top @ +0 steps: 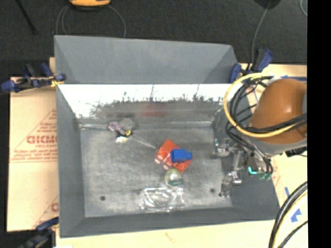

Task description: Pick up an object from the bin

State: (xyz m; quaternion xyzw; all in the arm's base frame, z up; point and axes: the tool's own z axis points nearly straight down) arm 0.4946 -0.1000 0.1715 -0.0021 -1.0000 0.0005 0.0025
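Lower centre of the bin (70, 154) floor: a crumpled clear plastic wrapper (160, 198). Probably very light, limp and slick; it would crush flat, so take it at a raised fold.

Just above it: a small pale greenish ball (174, 177). Likely light and hard, and prone to roll. Grip across its middle, straight down.

Touching the ball's upper side: a red soft-looking piece (164, 153) with a blue block (181, 155) lying on it. The block looks stiff and square-sided, the easiest hold of the lot, taken across two flat faces.

Upper left of the floor, by the back wall: a small purple and yellow thing (122, 127); I can't make out what kind.

The gripper (227, 185) hangs low at the right edge of the floor, well apart from everything. The ball and block are nearest. Open or clenched: cannot tell. Nothing is visibly held.
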